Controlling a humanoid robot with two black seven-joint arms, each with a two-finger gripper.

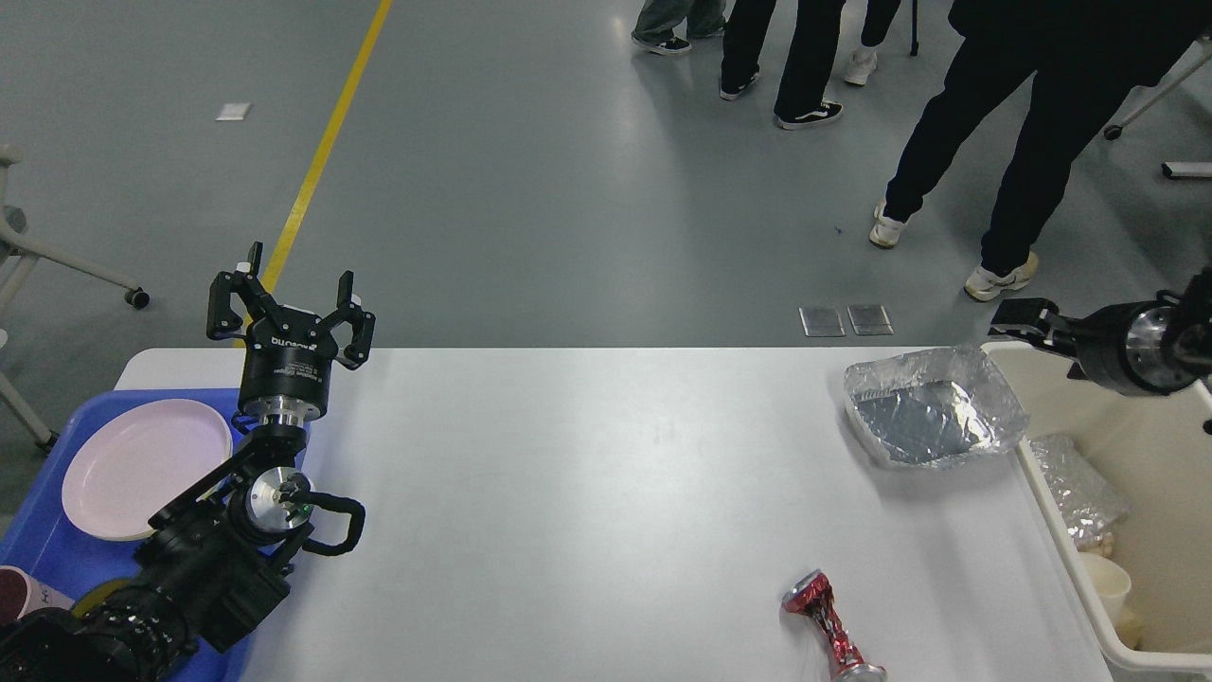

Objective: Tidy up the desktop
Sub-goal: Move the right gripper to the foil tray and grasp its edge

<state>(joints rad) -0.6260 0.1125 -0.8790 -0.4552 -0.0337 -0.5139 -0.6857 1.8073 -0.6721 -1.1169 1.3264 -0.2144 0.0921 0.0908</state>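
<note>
The white desktop [587,493] carries a crumpled foil tray [933,417] at its far right and a crushed red can [833,630] near the front edge. My left gripper [289,289] points about level, away from me, and is open over the table's far left corner, holding nothing. My right gripper [1018,322] reaches in from the right, pointing left above the beige bin's far corner, just behind the foil tray. It shows as one dark shape, so its fingers cannot be told apart.
The beige bin [1051,516] off the right edge holds a foil wad [1075,488] and a paper cup [1108,583]. A blue tray [38,554] at the left holds a pink plate [147,455] and a dark red cup [19,597]. People stand beyond the table.
</note>
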